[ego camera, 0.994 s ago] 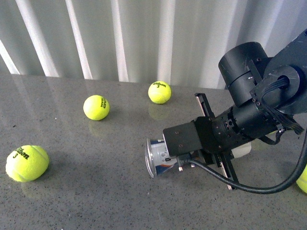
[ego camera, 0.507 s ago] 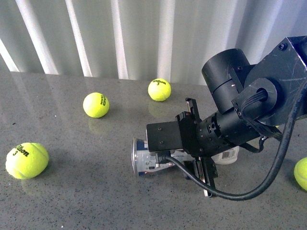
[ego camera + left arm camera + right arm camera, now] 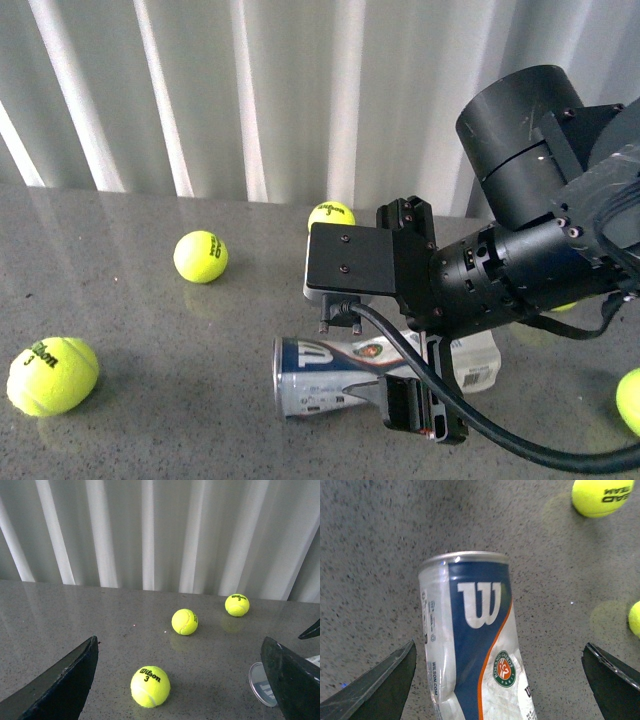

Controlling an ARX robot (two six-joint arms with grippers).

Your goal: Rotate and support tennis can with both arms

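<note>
can (image 3: 325, 375) lies sideways on table (image 3: 150, 400) between right gripper's (image 3: 498, 645) wide jaws, untouched. left gripper (image 3: 179, 640) wide too, well off. close square on label, then left steadies rim end.

Tennis can (image 3: 330, 375) is swinging more crosswise, its rim end shifting left, more label showing. Right arm (image 3: 520, 270) is rising above it. Balls (image 3: 200, 256) are sitting lower in front view.
</note>
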